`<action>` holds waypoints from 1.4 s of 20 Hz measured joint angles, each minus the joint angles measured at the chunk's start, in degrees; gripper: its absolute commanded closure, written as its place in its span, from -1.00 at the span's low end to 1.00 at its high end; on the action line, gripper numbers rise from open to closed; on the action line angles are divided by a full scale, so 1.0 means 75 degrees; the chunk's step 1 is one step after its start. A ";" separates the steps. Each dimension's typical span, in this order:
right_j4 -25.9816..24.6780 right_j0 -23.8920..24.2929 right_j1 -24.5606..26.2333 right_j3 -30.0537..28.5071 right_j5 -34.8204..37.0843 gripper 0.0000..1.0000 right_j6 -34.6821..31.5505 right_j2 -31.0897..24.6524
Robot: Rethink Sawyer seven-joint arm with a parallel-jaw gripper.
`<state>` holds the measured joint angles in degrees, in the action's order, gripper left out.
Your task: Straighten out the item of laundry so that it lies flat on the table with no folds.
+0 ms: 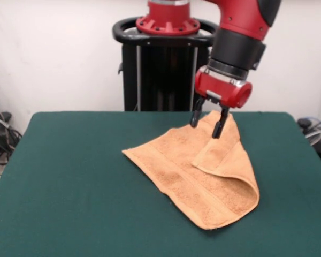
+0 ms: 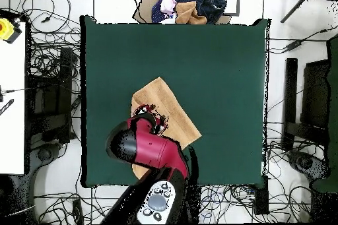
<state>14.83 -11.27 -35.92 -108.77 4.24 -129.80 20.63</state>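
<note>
The towel [image 1: 195, 179], unmarked, lies folded over on the table [image 1: 69, 176], the gripper [image 1: 208, 123] above with fingers apart.

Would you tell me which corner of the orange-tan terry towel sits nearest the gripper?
The folded-over corner on the orange-tan terry towel's middle, pointing away from the pedestal, lies directly beneath the open gripper; the other corners rest flat on the green felt table, farther away.
</note>
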 measured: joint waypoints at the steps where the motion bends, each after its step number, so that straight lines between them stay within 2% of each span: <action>1: -0.0060 0.0097 0.0025 0.0000 -0.0078 -1.00 0.0000 -0.0073; 28: -0.0628 0.0869 0.0725 -0.0035 -0.0723 -1.00 0.0000 -0.1151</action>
<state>10.13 -4.76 -30.48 -109.03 -1.18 -129.80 12.00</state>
